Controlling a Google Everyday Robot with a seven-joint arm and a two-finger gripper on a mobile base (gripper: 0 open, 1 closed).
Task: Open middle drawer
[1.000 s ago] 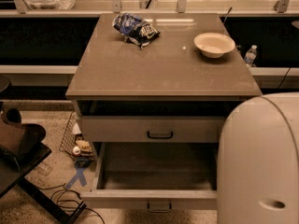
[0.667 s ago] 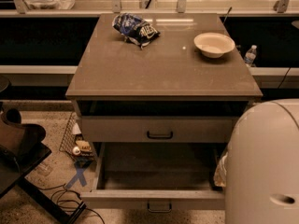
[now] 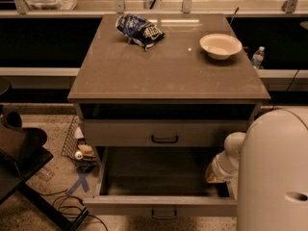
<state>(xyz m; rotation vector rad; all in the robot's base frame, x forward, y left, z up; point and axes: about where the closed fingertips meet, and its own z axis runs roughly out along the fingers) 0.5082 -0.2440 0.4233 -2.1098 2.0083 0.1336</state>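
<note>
Now the arm (image 3: 274,172) sits further right of the middle drawer (image 3: 125,206), uncovering the gripper (image 3: 215,171) over that drawer's right end; its grip cannot be told. The drawer stays pulled out.

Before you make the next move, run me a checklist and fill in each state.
1. Middle drawer pulled out, inside showing: ok.
2. Top drawer front back under the tabletop, not drawn out: ok.
3. Pincer located: ok, at the right end of the open middle drawer, over its inside.
4. Pincer clear of the drawer's right wall: cannot tell.
5. Middle drawer's bar handle free, nothing on it: ok.
6. Chip bag and bowl resting on the tabletop, well back from its front edge: ok.
</note>
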